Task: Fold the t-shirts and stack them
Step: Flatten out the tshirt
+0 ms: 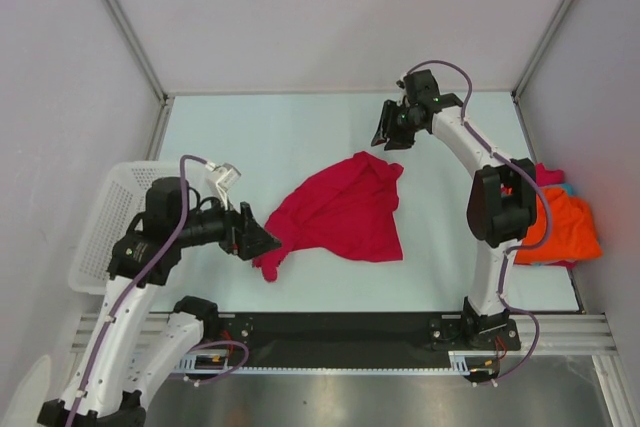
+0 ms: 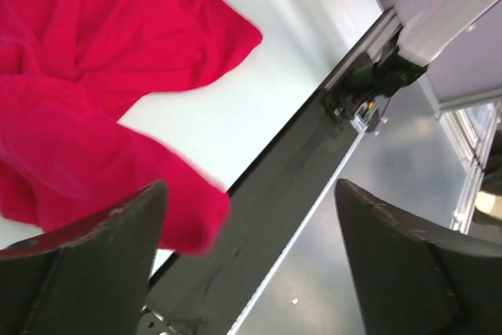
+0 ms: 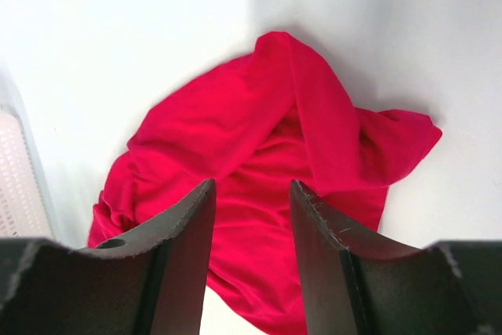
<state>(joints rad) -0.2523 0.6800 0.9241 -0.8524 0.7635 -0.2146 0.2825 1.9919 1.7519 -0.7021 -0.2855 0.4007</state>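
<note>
Top external view shows us the crumpled crimson red cloth t-shirt point(image 1: 345, 209) lying mid-table. Its long axis runs diagonally from a narrow tail at the near left to a broader corner at the far right. Our left gripper point(image 1: 268, 239) sits just beside that tail with its jaws spread wide and nothing pinched; in its wrist view the cloth's tip shows between the two fingers, nearer the left one. Our right gripper point(image 1: 390, 135) hovers near the far-right corner, fingers apart and empty, with the shirt visible below through the gap. Each arm is therefore nearest one end of the axis, which we judge suits taking both ends to spread the shirt flat. The pile of orange, pink and teal shirts point(image 1: 560, 227) lies well apart at the right edge.
</note>
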